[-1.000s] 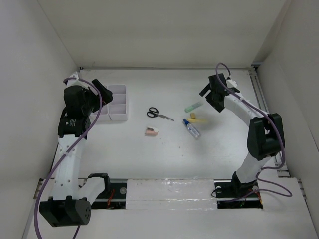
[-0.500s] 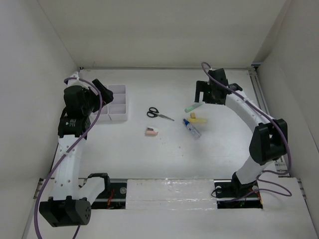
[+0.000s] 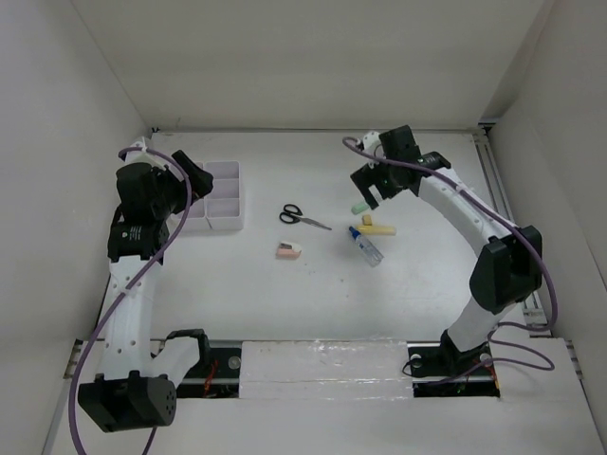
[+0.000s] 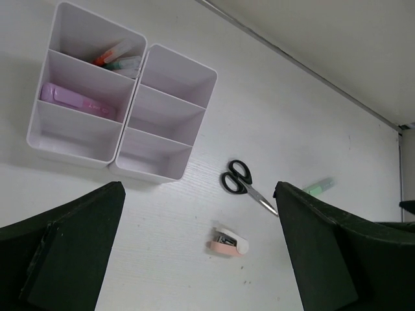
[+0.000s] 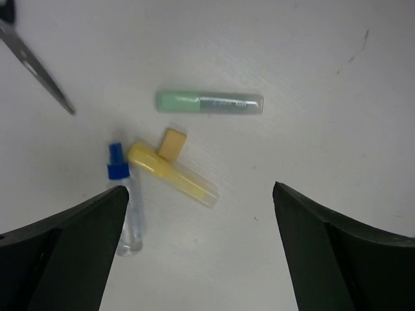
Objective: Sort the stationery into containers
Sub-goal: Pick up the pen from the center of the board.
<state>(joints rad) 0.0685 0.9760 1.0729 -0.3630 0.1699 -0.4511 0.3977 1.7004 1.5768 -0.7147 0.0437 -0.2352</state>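
Right wrist view: the right hand (image 5: 198, 193) gapes wide, green highlighter (image 5: 209, 102) just ahead. The left hand (image 4: 200, 188) gapes too.

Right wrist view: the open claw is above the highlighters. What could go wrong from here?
1. The yellow highlighter lies right beside the blue-capped tube and touches a small tan piece. If the right claw closes there, it might pinch or drag a neighbour along.
2. The green highlighter lies alone on the smooth table. It looks round, so it could roll away from a closing finger.
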